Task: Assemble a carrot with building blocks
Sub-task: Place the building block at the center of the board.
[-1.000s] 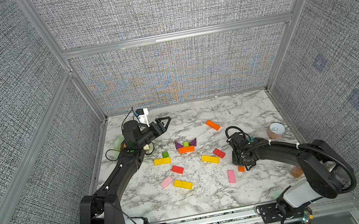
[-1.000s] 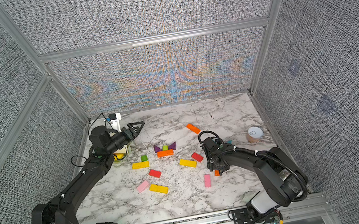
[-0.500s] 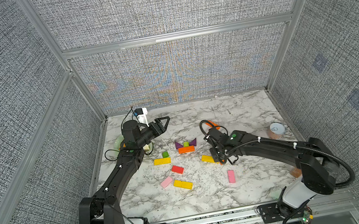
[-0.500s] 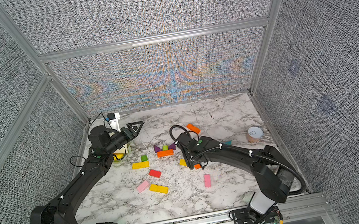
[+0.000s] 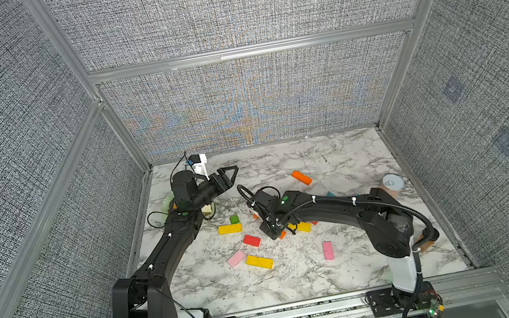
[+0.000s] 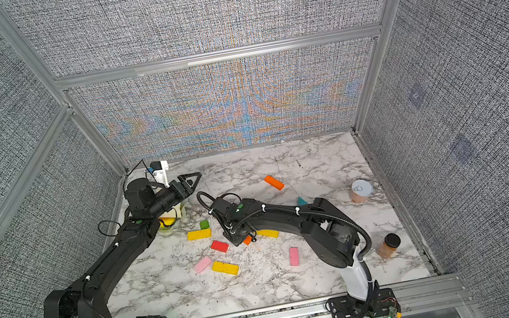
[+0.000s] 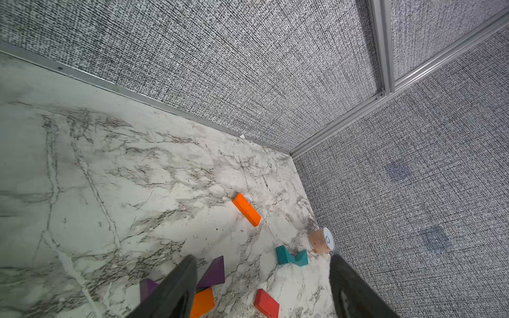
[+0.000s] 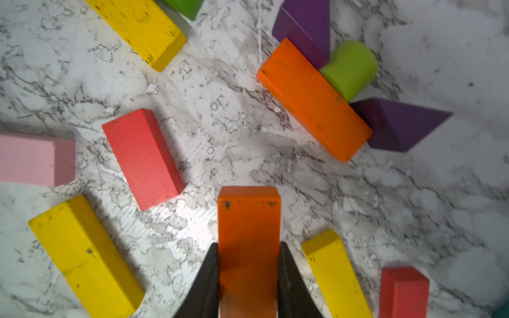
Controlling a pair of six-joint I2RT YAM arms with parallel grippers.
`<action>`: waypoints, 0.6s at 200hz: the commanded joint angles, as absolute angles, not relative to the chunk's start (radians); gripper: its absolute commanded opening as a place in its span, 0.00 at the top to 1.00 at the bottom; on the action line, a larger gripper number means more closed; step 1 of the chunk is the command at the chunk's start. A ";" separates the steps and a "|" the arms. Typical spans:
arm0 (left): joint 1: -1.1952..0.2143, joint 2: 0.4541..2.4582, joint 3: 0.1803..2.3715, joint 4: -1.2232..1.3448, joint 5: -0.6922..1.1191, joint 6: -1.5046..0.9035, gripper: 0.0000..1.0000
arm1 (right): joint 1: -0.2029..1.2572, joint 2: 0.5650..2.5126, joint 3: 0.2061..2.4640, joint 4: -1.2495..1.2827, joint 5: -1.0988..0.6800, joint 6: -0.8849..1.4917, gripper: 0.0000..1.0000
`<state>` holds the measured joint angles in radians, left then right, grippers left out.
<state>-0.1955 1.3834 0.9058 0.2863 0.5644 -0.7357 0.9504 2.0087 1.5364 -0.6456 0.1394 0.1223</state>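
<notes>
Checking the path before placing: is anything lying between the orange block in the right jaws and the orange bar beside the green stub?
Nothing visible. In the right wrist view only bare marble lies between the orange block and the orange bar; the red block and yellow block lie off to the sides.

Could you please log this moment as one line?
right fingers: shut on orange block | left fingers: open, empty | table: orange bar touching green stub, purple triangles
</notes>
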 commanded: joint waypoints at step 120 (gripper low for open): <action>-0.120 1.352 0.905 0.259 0.482 -0.713 0.23 | 0.923 2.177 1.692 -0.663 0.084 -0.041 0.70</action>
<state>-0.1242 1.3521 0.9058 0.2596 0.4816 -0.7223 0.9222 2.1765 1.6840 -0.6476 0.0780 -0.0280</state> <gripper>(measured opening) 0.770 0.279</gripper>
